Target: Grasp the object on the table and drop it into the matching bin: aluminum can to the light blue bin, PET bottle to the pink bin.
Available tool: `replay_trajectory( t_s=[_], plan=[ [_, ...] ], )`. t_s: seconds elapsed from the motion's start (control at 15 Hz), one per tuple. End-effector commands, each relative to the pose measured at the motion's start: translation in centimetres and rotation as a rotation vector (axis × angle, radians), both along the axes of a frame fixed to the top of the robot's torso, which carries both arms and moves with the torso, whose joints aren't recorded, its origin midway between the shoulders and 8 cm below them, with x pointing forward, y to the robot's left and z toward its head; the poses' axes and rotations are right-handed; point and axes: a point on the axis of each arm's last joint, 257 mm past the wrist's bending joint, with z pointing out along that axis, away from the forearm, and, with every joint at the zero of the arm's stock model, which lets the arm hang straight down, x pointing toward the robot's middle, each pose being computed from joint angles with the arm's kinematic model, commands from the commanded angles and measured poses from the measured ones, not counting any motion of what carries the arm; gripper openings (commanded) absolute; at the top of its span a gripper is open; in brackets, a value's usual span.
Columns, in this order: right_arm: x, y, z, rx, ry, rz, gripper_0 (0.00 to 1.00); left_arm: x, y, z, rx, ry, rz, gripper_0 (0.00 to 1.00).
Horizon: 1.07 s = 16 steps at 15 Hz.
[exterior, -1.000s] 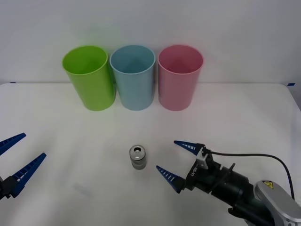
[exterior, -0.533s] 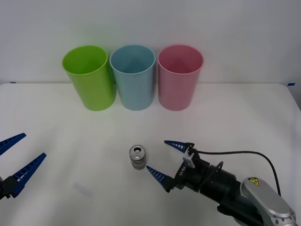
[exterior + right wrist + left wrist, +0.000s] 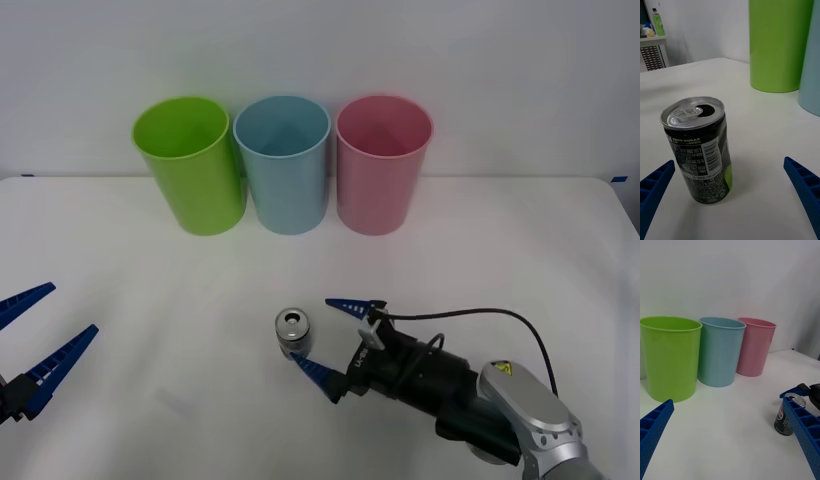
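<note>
The aluminum can (image 3: 293, 333) stands upright on the white table (image 3: 150, 280), silver top with a pull-tab and a dark label. My right gripper (image 3: 311, 332) is open just to the can's right, its blue fingertips level with the can's near side and not touching it. In the right wrist view the can (image 3: 700, 150) stands just ahead of the open right gripper (image 3: 729, 161), nearer one finger. The light blue bin (image 3: 283, 165) and the pink bin (image 3: 382, 165) stand at the back. My left gripper (image 3: 73, 308) waits open at the table's left edge.
A lime green cup (image 3: 190, 165) stands left of the light blue bin, the three touching in a row against the white wall. The left wrist view shows the green cup (image 3: 670, 356), light blue bin (image 3: 720, 350), pink bin (image 3: 754, 347) and can (image 3: 788, 422).
My right gripper has slid left across the table toward the can, staying open, until its fingertips reach the can's side. The can and the left arm have not moved.
</note>
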Motion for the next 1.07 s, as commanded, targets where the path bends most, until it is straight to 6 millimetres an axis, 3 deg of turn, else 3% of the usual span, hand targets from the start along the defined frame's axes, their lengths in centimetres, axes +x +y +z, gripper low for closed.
replay_trajectory(
  t_s=[0.07, 0.33, 0.87, 0.93, 1.0, 1.07],
  plan=[
    [0.4, 1.7, -0.3, -0.004, 0.0, 0.022, 1.0, 0.0, 0.0, 0.0, 0.0, 0.0, 0.0, 1.0],
    [0.7, 3.7, -0.1, -0.012, -0.016, 0.027, 1.0, 0.0, 0.0, 0.0, 0.0, 0.0, 0.0, 1.0],
    [0.4, 4.6, -0.3, -0.019, -0.018, 0.03, 1.0, 0.0, 0.0, 0.0, 0.0, 0.0, 0.0, 1.0],
    [0.3, 4.7, -0.4, -0.02, -0.017, 0.031, 0.9, 0.0, 0.0, 0.0, 0.0, 0.0, 0.0, 1.0],
    [0.4, 4.6, -0.3, -0.02, -0.023, 0.03, 0.25, 0.0, 0.0, 0.0, 0.0, 0.0, 0.0, 1.0],
    [0.4, 4.7, -0.3, -0.024, -0.026, 0.031, 0.05, 0.0, 0.0, 0.0, 0.0, 0.0, 0.0, 1.0]
  ],
)
